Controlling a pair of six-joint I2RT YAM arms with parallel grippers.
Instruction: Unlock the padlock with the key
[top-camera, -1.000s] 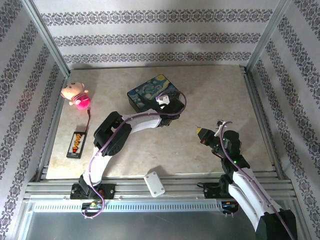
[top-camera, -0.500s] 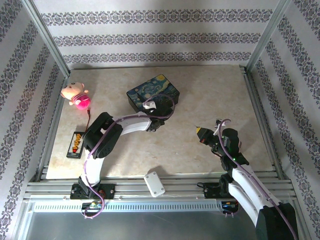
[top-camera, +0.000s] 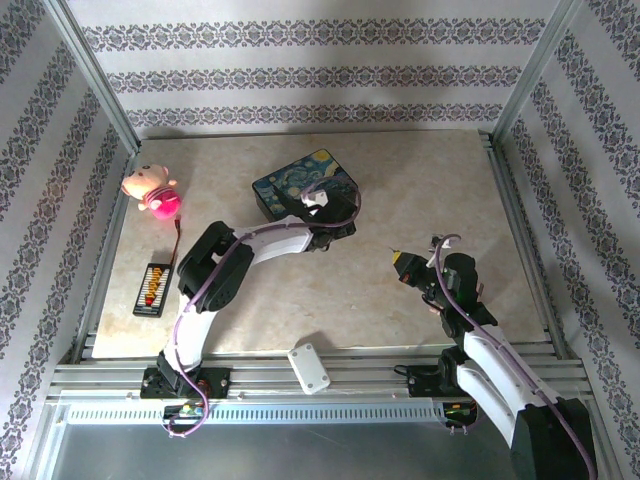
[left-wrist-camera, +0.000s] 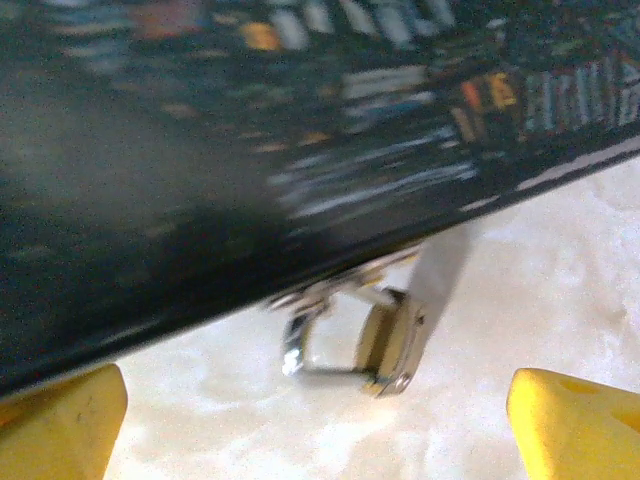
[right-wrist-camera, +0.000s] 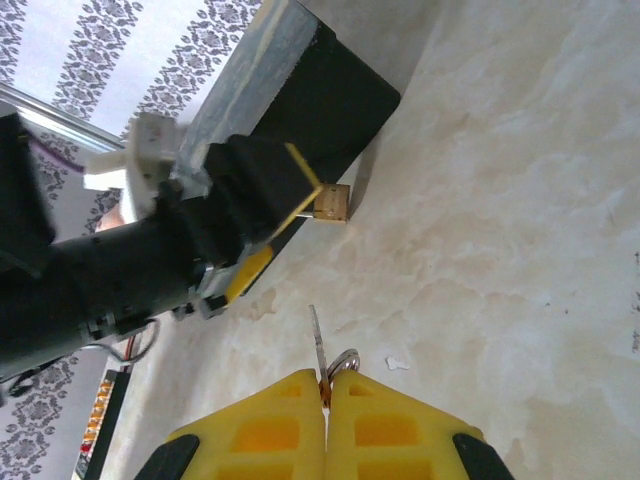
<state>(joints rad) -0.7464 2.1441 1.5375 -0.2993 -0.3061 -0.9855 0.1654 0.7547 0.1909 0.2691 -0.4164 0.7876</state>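
Marble tabletop (top-camera: 420, 200), padlock (left-wrist-camera: 385, 340) by tin (left-wrist-camera: 200, 150) from left wrist, key (right-wrist-camera: 316, 340) from right wrist

There was one padlock (left-wrist-camera: 385, 340), one key (right-wrist-camera: 316, 340), one dark blue tin (top-camera: 300, 180), one pink toy (top-camera: 152, 192) far left, one black bead rack (top-camera: 153, 289) on the left, and one white box (top-camera: 309, 368) at the near edge.

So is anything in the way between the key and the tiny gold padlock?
Nothing visible: just bare marble tabletop lies between the thin silvery key and the tiny brass-gold padlock, which lies beside the dark blue painted tin.
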